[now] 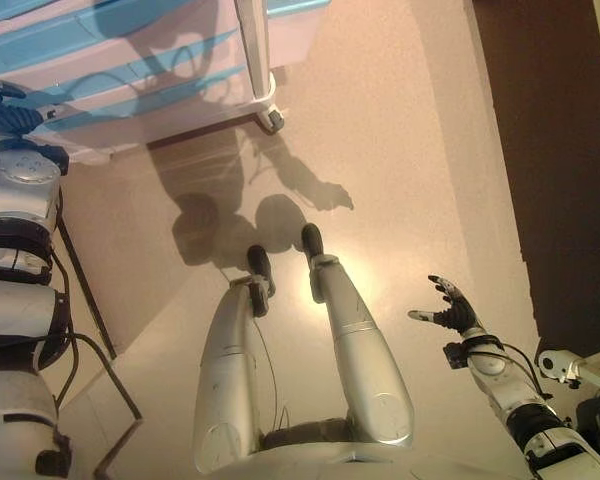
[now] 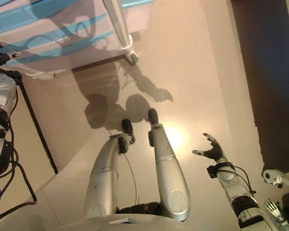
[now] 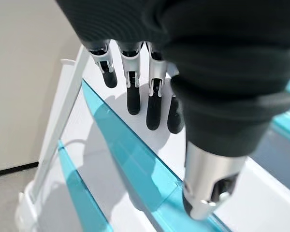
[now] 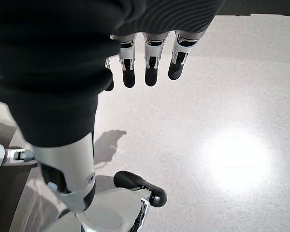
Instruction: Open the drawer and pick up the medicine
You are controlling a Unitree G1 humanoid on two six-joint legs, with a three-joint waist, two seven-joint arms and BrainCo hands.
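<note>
Head views: a white drawer cabinet (image 1: 130, 70) with blue drawer fronts stands on castors at upper left — no medicine in sight. The right hand (image 1: 448, 308) hangs open over the floor (image 1: 410, 150).

Left wrist view: the left hand (image 3: 135, 92), fingers relaxed, hovers near a blue drawer front (image 3: 130, 159), drawers closed.

Right wrist view: straight fingers, nothing held.
</note>
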